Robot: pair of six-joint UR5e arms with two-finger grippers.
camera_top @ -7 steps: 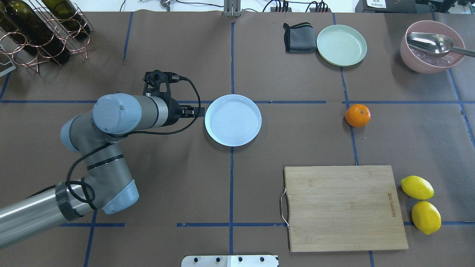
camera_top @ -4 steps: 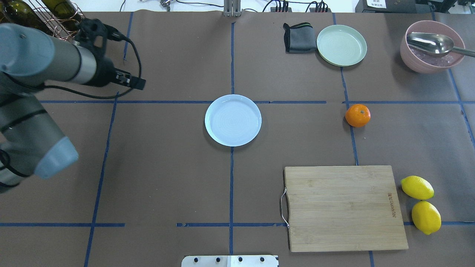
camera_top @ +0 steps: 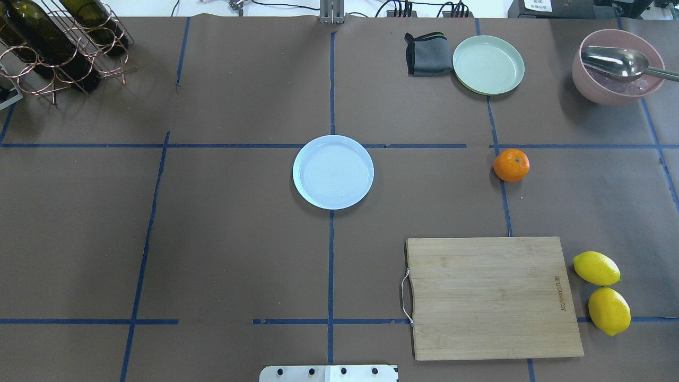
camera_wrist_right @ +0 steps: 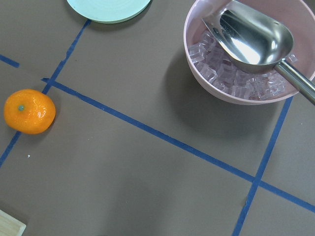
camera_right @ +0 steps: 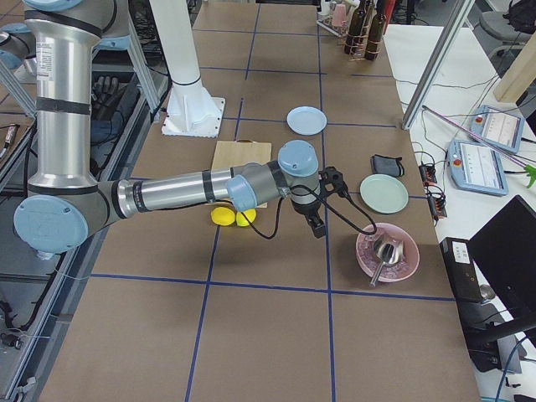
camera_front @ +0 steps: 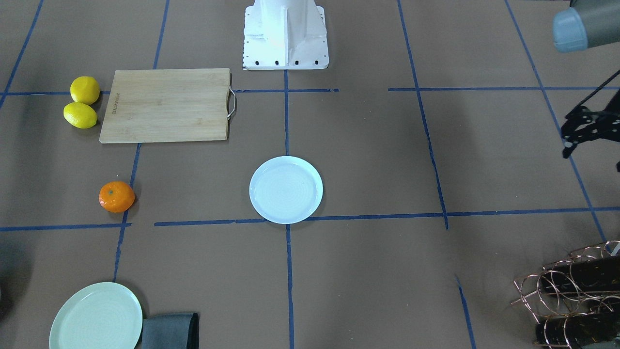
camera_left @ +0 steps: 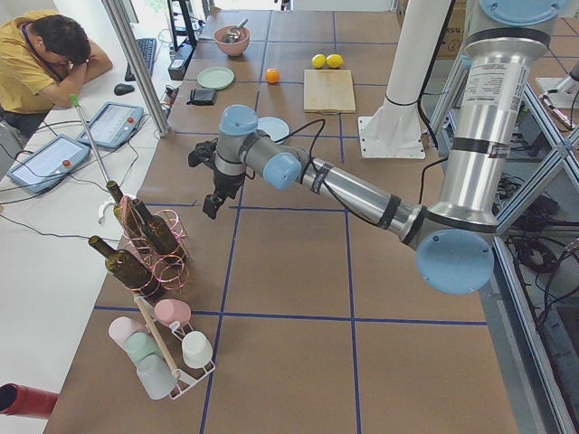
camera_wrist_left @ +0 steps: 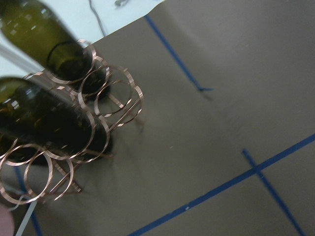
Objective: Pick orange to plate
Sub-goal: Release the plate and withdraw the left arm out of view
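The orange (camera_top: pixel 511 165) rests on the brown table to the right of centre; it also shows as the orange (camera_front: pixel 116 197) and the orange (camera_wrist_right: pixel 29 111). The white plate (camera_top: pixel 333 172) lies at the table's middle, with nothing on it. No arm shows in the overhead view. My left gripper (camera_left: pixel 213 206) hangs over the table's left end near the bottle rack, far from both; its black tip (camera_front: pixel 566 147) is cut by the frame edge, but it is open. My right gripper (camera_right: pixel 317 228) hovers between orange and pink bowl; its fingers are open.
A pink bowl (camera_top: pixel 583 85) of ice holds a metal scoop (camera_top: pixel 618 61) at the back right. Beside it are a mint-green plate (camera_top: pixel 488 64) and a grey cloth (camera_top: pixel 427 54). A cutting board (camera_top: pixel 493 297) and two lemons (camera_top: pixel 602 292) lie front right. A copper bottle rack (camera_top: pixel 58 48) stands back left.
The left arm has swung away from beside the white plate toward the table's left end and left the overhead view. Orange and plate have not moved.
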